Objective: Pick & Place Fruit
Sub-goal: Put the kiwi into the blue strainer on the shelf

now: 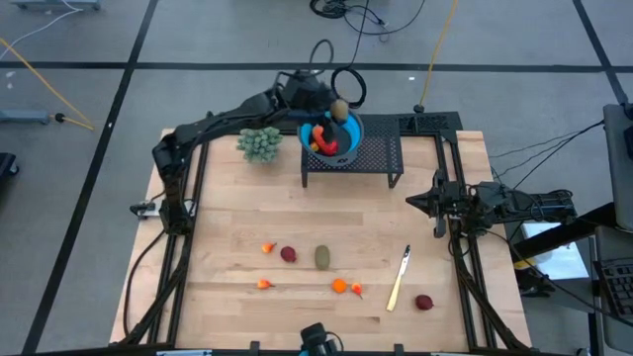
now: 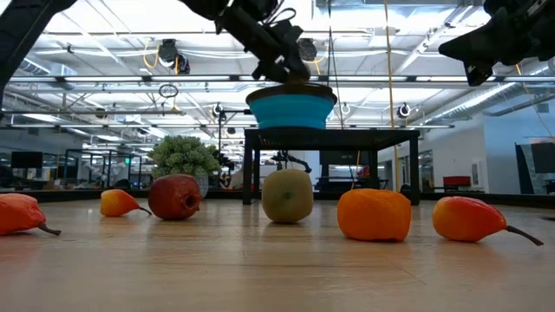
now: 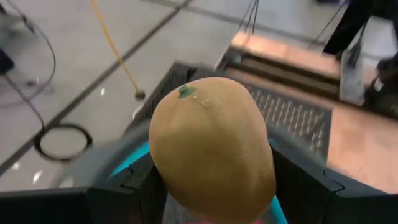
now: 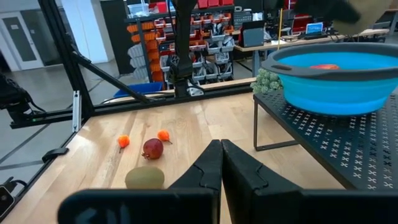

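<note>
Fruit lies in a loose row nearest the low camera: from the left, a red-orange piece (image 2: 19, 213), a small orange one (image 2: 120, 203), a dark red ball (image 2: 175, 197), an olive oval (image 2: 287, 196), an orange lump (image 2: 374, 215) and another red-orange piece (image 2: 469, 218). From above, they sit scattered across the near half of the table (image 1: 227, 227), with a yellow-handled knife (image 1: 399, 280) and 1 more dark red ball (image 1: 424, 303) off to the right. Behind them, the left gripper (image 1: 337, 109) hangs over the blue bowl (image 1: 353, 134) on the black rack (image 1: 381, 156), its jaws wide around a tan fruit (image 3: 211, 146) that stands upright between them. That fruit is directly above the bowl, which already holds red pieces, so a release should drop it straight in. Beside the rack sits a green plant ball (image 1: 259, 143). Farther right, the right gripper (image 1: 418, 202) waits at the table's edge, fingers pressed together and empty.
</note>
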